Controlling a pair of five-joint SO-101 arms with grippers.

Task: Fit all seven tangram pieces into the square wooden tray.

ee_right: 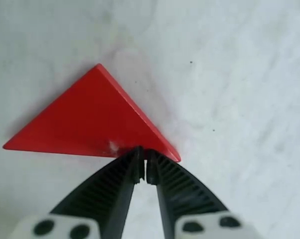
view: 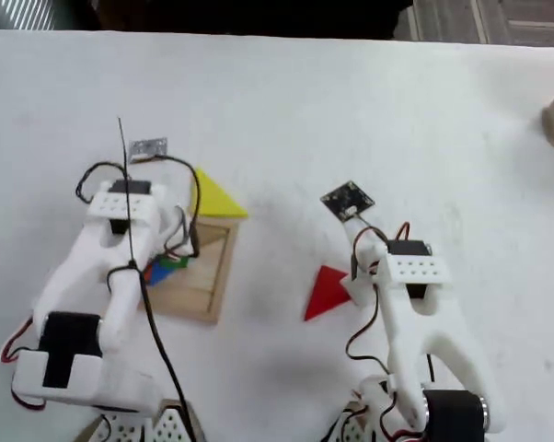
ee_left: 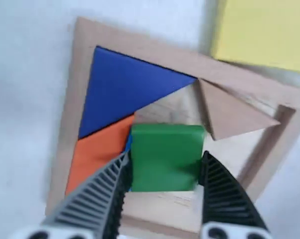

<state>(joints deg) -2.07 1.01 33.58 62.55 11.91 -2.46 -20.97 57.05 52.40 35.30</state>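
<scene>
**High view.** The square wooden tray point(view: 208, 276) lies on the white table point(view: 351, 110), partly under the left arm point(view: 111, 249). A yellow triangle point(view: 214, 195) rests against the tray's far edge, outside the recess. A red triangle point(view: 326, 291) lies flat on the table, well apart from the tray and just beside the right arm point(view: 415, 295). The right arm is clearly the nearer one to this piece.

**Left wrist view.** The left gripper point(ee_left: 165, 164) is clamped on a green square point(ee_left: 165, 157), one finger on each opposite side. The square sits over the tray's open middle. A blue triangle point(ee_left: 125, 97) and an orange piece point(ee_left: 95, 154) are seated along one side of the recess. A wood-coloured triangle point(ee_left: 229, 112) lies at the other side. Whether the square is fully seated cannot be told.

**Right wrist view.** The right gripper point(ee_right: 142, 167) has its fingers pressed together, grasping nothing. Their tips touch the red triangle's long edge, close to one sharp corner. That edge runs crosswise to the fingers, and the whole piece lies ahead of them. A grasp would likely require the fingers to part first.
</scene>
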